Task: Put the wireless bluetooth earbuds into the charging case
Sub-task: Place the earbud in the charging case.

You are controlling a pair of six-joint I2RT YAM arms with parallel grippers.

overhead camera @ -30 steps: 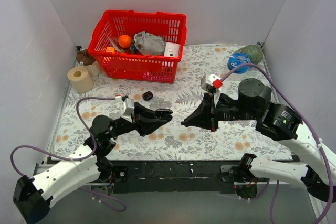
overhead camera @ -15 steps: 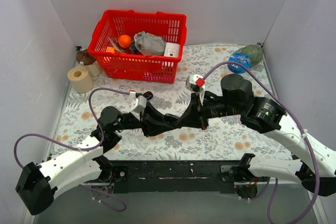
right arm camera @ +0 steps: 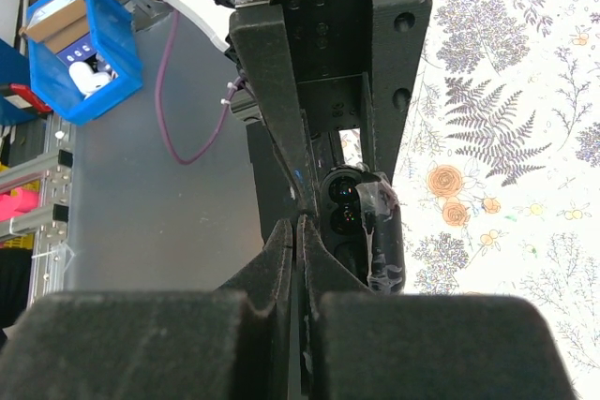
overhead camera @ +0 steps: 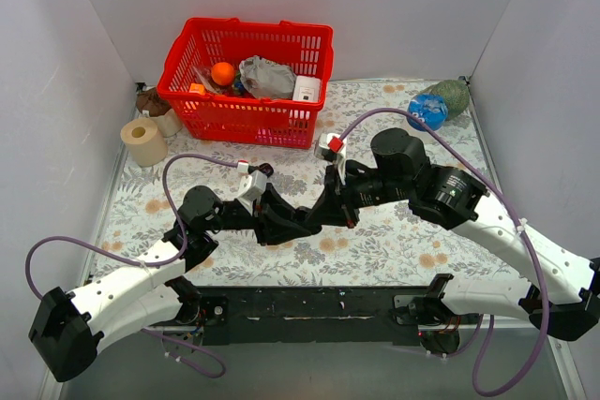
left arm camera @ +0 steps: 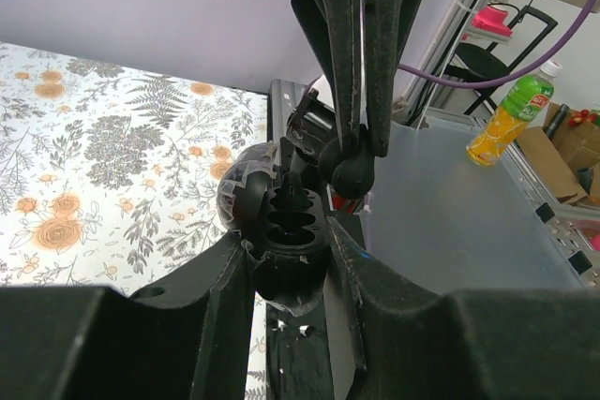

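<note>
My left gripper (left arm camera: 286, 252) is shut on the open black charging case (left arm camera: 281, 217) and holds it above the mat with its sockets facing up. My right gripper (left arm camera: 349, 149) comes down from above, shut on a small black earbud (left arm camera: 348, 168) that hangs just beside the case's right rim. In the right wrist view the shut right gripper (right arm camera: 300, 228) sits next to the case (right arm camera: 361, 217), and the earbud is hidden. In the top view the left gripper (overhead camera: 296, 218) and right gripper (overhead camera: 317, 216) meet at mid-table. Another small black bit (overhead camera: 265, 171) lies on the mat behind the left wrist.
A red basket (overhead camera: 187, 100) with several items stands at the back left. A toilet roll (overhead camera: 143, 141) is to its left. A blue ball (overhead camera: 427, 110) and a green object (overhead camera: 453, 95) sit at the back right. White walls enclose the floral mat (overhead camera: 403, 241).
Both arms have closed in on each other. My right gripper has moved left with the earbud to the case, and my left gripper has moved a little right and back with the case.
</note>
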